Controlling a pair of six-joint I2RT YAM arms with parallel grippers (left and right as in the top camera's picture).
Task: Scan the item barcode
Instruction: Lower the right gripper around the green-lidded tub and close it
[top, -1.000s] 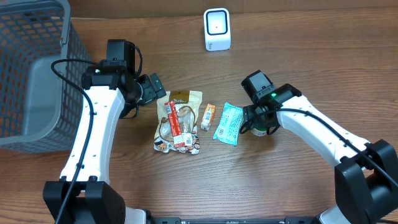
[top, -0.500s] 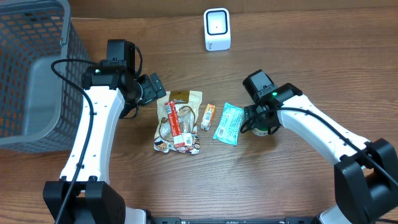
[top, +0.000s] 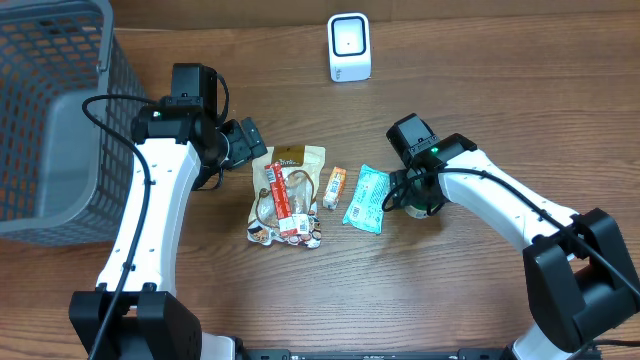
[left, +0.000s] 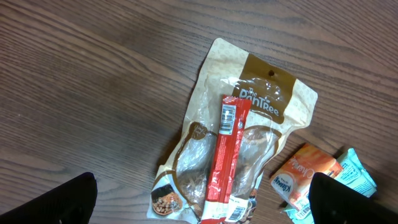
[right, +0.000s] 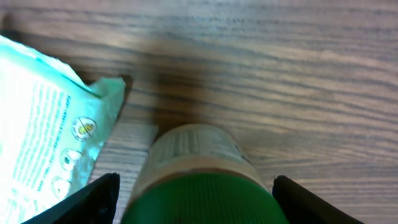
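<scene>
A jar with a green lid (right: 202, 199) stands on the table, and my right gripper (right: 196, 196) is shut on it, one finger pressed to each side of the lid. From above, the jar (top: 428, 207) shows just right of a teal packet (top: 367, 199), mostly hidden under my right gripper (top: 415, 197). The white scanner (top: 349, 47) stands at the back of the table. My left gripper (left: 199, 202) hangs open and empty above a brown pouch (left: 249, 124) with a red stick pack (left: 225, 155) lying on it.
A small orange packet (top: 334, 187) lies between the brown pouch (top: 290, 195) and the teal packet. A grey wire basket (top: 50, 110) fills the left side. The teal packet's corner (right: 56, 118) lies close to the jar's left.
My right arm has shifted very slightly over the jar. The left arm and the items have not moved.
</scene>
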